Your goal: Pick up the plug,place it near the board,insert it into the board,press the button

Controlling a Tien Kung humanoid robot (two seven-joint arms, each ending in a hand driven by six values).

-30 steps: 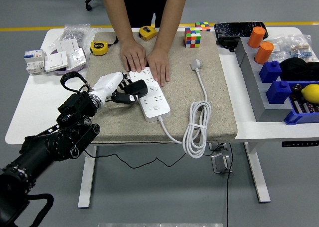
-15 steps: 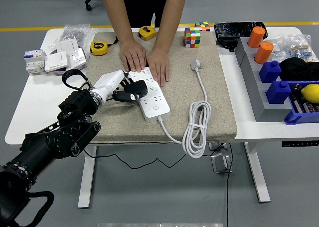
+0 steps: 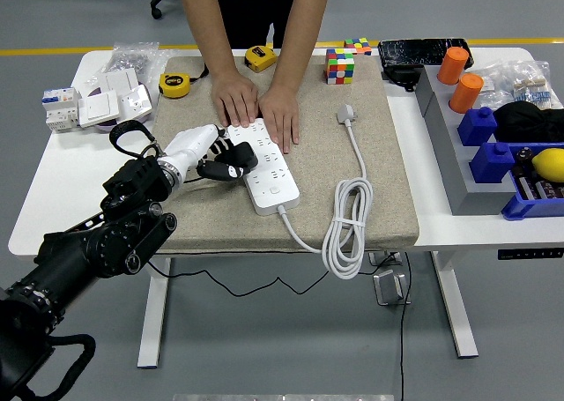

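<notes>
A white power strip (image 3: 267, 167) lies on the beige mat (image 3: 388, 189), running from upper left to lower right. Its own white cable coils at the mat's front and ends in a loose white plug (image 3: 346, 114). My left hand (image 3: 214, 161), white with black fingers, is shut on a black plug (image 3: 235, 158) held over the strip's left side. Whether the plug's pins sit in a socket is hidden by the fingers. A person's two hands (image 3: 258, 108) press flat on the strip's far end. My right arm is out of view.
Two yellow tape measures (image 3: 175, 85) and a Rubik's cube (image 3: 340, 66) lie at the mat's back. White switches and breakers (image 3: 92, 104) sit at the far left. Grey and blue bins (image 3: 493, 159) with orange bottles stand at the right.
My left hand has kept the black plug in about the same place over the strip. The person's hands have stayed put.
</notes>
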